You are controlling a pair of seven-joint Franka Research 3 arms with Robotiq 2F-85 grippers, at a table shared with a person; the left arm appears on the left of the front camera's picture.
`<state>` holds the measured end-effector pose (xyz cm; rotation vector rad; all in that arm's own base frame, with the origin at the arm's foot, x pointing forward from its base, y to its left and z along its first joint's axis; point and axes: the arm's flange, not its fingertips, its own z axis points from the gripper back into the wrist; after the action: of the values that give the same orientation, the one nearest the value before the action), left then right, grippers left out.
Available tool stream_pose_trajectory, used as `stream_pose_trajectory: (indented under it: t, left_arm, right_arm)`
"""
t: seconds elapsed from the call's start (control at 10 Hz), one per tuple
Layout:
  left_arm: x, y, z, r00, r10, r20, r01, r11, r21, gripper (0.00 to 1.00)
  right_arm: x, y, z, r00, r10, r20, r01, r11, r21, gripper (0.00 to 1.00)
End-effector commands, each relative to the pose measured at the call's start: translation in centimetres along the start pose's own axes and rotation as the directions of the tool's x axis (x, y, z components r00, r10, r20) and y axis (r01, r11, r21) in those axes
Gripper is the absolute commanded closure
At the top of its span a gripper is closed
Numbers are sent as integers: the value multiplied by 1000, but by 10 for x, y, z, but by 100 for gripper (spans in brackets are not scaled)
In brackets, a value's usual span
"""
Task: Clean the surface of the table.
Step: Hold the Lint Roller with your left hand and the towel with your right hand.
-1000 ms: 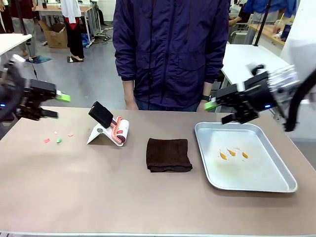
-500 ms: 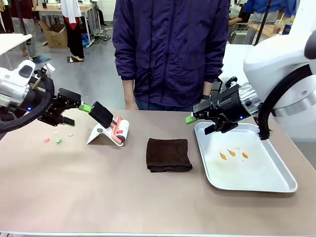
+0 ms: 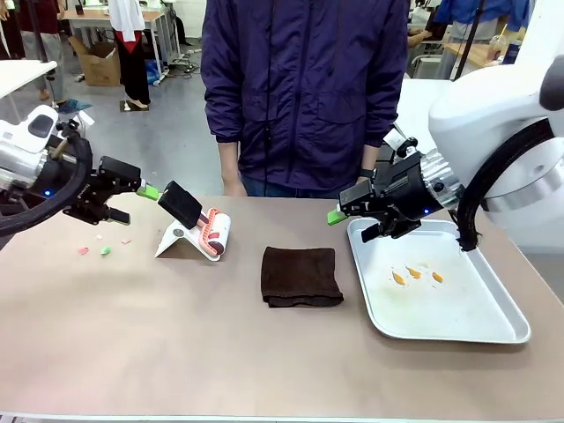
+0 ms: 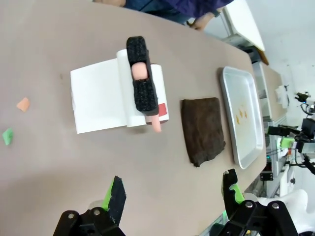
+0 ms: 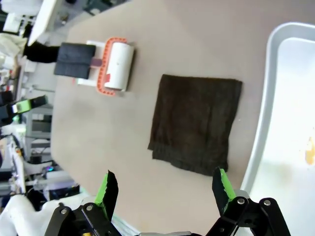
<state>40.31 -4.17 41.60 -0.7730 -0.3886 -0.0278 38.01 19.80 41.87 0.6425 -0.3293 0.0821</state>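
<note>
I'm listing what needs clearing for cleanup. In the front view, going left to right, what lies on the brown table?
Small pink and green scraps → lint roller on its white stand → folded dark brown cloth → silver metal tray holding a few orange bits.

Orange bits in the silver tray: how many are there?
3, in a row near the middle of the tray: left bit, middle bit, right bit; none looks hidden.

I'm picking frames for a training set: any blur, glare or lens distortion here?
Front view: sharp, evenly lit, faint shadows beside the brown cloth and tray, no harsh glare. Left wrist view: wide-angle bending curves the table edge; left gripper in focus. Right wrist view: tilted, same bending, right gripper crisp.
</note>
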Motion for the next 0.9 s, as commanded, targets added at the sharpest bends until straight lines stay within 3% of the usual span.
stream_pose_trajectory:
  t: [0.0, 0.1, 0.3, 0.5, 0.8]
  left_arm:
    - [25, -7, 1, 999, 28, -34, -25, 996, 84, 0]
    - [42, -10, -4, 997, 40, -64, -31, 991, 132, 0]
    - [64, -16, -14, 991, 21, -133, -5, 992, 125, 0]
    - [83, -13, -31, 984, 42, -174, -16, 989, 147, 0]
    - [106, 0, -50, 982, 97, -165, -68, 983, 172, 0]
  right_arm:
    - [24, 24, -30, 1000, -19, -10, 17, 990, -141, 0]
    - [29, 33, -54, 998, -29, -61, 15, 976, -217, 0]
    - [36, 42, -87, 992, -78, -104, 36, 934, -356, 0]
    - [40, 49, -111, 982, -88, -165, 8, 901, -434, 0]
    - [45, 47, -141, 973, -128, -190, 8, 848, -530, 0]
